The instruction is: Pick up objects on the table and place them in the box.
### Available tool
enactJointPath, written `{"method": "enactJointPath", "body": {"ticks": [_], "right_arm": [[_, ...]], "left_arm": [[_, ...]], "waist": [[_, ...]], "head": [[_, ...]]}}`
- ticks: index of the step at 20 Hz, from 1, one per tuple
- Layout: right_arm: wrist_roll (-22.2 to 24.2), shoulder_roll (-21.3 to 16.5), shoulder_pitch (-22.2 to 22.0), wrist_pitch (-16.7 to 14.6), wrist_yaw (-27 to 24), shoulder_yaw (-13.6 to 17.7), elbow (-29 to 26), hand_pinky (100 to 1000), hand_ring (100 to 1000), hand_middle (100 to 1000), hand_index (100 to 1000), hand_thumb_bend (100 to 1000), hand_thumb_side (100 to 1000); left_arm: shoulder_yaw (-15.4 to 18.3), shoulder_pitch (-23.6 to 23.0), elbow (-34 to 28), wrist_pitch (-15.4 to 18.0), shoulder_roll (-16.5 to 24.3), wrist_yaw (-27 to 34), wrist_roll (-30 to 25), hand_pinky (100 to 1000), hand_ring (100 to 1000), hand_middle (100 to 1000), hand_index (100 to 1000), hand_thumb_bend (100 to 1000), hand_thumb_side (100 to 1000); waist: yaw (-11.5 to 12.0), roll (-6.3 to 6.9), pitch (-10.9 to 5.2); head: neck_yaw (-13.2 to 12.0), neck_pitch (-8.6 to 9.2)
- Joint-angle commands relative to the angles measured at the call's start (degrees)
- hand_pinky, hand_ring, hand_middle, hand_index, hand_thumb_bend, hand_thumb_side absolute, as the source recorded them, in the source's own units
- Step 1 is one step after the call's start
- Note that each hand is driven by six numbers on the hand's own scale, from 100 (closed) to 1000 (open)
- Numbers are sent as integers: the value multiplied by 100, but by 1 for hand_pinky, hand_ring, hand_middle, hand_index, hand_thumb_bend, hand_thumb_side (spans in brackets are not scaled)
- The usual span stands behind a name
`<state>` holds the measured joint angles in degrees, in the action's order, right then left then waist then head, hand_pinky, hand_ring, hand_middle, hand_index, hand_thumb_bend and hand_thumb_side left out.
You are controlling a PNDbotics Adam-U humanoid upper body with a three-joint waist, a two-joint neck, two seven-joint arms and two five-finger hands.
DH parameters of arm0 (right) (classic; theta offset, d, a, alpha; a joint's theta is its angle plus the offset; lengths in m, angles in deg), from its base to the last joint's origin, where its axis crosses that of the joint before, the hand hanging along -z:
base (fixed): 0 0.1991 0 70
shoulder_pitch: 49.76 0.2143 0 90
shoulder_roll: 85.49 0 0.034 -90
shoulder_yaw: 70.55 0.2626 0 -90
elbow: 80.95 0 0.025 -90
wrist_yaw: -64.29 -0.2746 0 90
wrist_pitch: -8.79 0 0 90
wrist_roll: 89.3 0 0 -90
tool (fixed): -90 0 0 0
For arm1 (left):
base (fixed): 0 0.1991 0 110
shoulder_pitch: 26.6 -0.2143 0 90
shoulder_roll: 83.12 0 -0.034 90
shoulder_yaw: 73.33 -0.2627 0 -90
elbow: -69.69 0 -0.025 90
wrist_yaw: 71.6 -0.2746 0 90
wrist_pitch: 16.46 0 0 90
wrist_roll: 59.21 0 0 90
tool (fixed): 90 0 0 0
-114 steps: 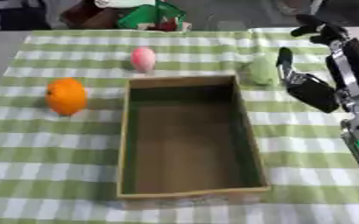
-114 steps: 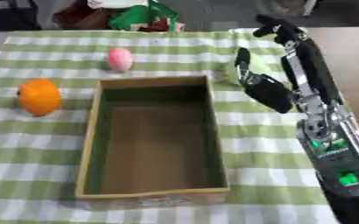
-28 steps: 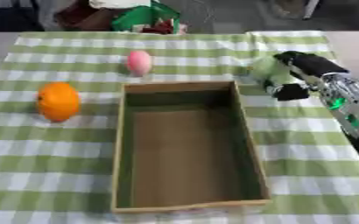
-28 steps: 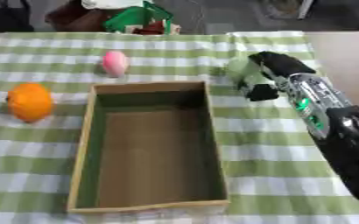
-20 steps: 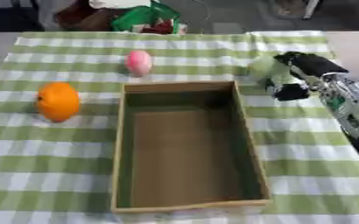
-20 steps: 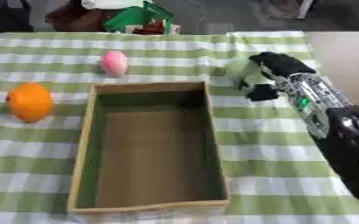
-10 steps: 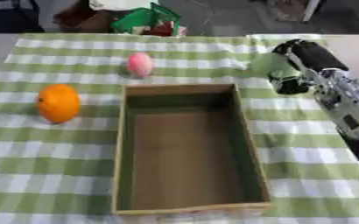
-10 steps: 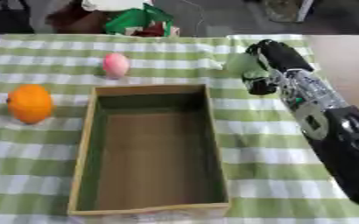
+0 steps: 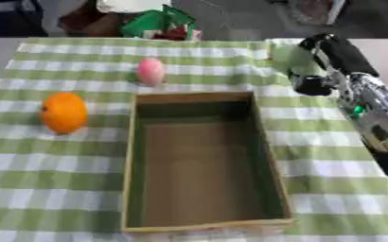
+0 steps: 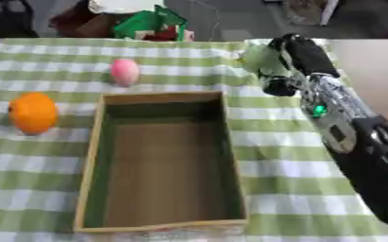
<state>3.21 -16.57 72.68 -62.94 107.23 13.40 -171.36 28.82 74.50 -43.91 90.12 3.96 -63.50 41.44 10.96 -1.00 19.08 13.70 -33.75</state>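
Green fruit: a pale green round thing (image 9: 290, 58) at the far right of the cloth, beyond the box's far right corner; it looks lifted a little, though I cannot tell for sure that it is clear of the cloth.
Right robot hand: the right robot hand (image 9: 326, 59) sits over and beside the green fruit with its fingers curled round it, thumb side toward the box.
Left robot hand: shows in neither view.
Box: the box (image 9: 134, 156) is a long brown tray with low walls, in the middle of the table and holding nothing.
Other fruit: a pink one (image 9: 151, 71) stands just beyond the box's far wall; an orange (image 9: 63, 112) lies to the box's left, apart from it.
Cloth: a green and white checked cloth (image 9: 31, 160) covers the table under everything.
Step in hand: by my reading, the carry of the green fruit to the box.
How to do it well: raise the fruit enough to pass over the far wall, move left and toward the robot until it is above the box floor, not the rim, then lower before letting go so it does not roll or bounce.
Risk: the fruit is round and may slip from the curled fingers if the wrist tips during the move.
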Motion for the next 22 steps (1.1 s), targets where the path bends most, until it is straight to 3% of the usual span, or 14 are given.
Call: {"method": "enactJointPath", "body": {"ticks": [1, 3, 12, 17, 22], "right_arm": [[-299, -267, -68, -187, -306, 22, -545, 681, 616, 164, 232, 100, 180], [-479, -350, -208, -362, -486, -15, -837, 674, 606, 175, 243, 100, 220], [-1178, -555, -948, -1154, -1279, -373, -2127, 667, 592, 176, 251, 100, 218], [-910, -461, -1236, -1580, -1602, -467, -2410, 675, 596, 173, 252, 100, 222], [-519, -277, -1269, -1979, -1594, -730, -2418, 676, 596, 172, 252, 100, 217]], "left_arm": [[32, 35, -99, -1, 85, 23, 20, 405, 568, 521, 628, 100, 907], [38, 29, -99, 3, 98, 16, 29, 405, 568, 522, 628, 100, 906], [23, 58, -99, 2, 174, 24, 55, 409, 569, 523, 630, 100, 902], [-10, 94, -99, -2, 240, 72, 62, 412, 570, 525, 632, 100, 898], [-48, 134, -99, -11, 284, 122, 51, 415, 571, 526, 634, 100, 895]], "waist": [[-16, 4, -107], [-30, 0, -113], [-140, -34, -212], [-200, -47, -323], [-248, -68, -412]], "head": [[-11, 6], [-30, -14], [-125, -160], [-141, -248], [-138, -299]]}}
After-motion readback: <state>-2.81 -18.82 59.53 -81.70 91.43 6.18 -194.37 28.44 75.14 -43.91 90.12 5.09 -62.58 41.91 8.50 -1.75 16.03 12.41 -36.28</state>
